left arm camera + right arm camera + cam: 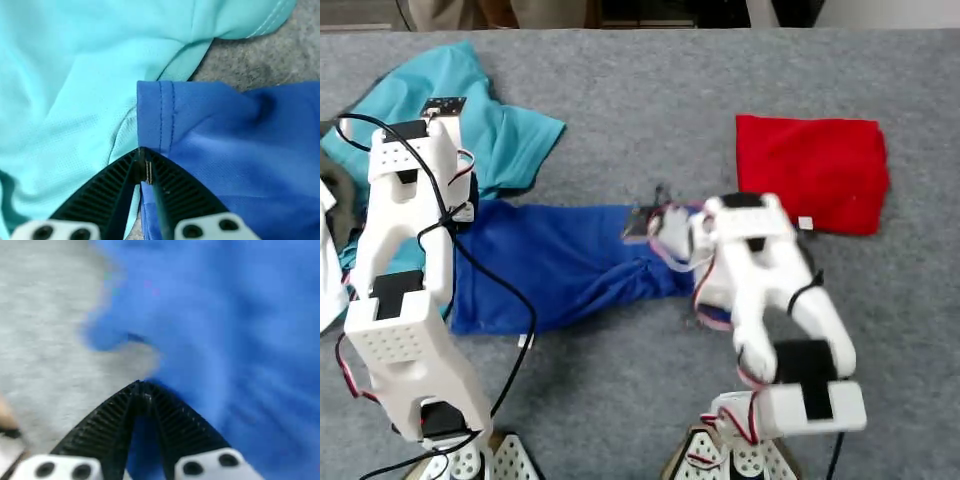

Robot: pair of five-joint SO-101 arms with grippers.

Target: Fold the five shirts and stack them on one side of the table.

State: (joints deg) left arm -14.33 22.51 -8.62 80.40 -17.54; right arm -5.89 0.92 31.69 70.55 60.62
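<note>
Blue shirt (560, 265) mid-fold at frame centre: left claw (145, 167) and right claw (142, 392) both pinch its edges; next, move the right claw's edge while the left claw stays still

High camera, fixed above near edge, looks steeply down over grey worktop (620, 90), far enough back to take in full width and far edge; left wrist camera rides just behind left tool (144, 152), facing out past its tip, very close over blue shirt (225, 150) hem and teal shirt (65, 90); right wrist camera rides behind right tool (141, 386), same facing, close over blue shirt; blue shirt shared by all three views, teal shirt by high and left wrist views.
</note>
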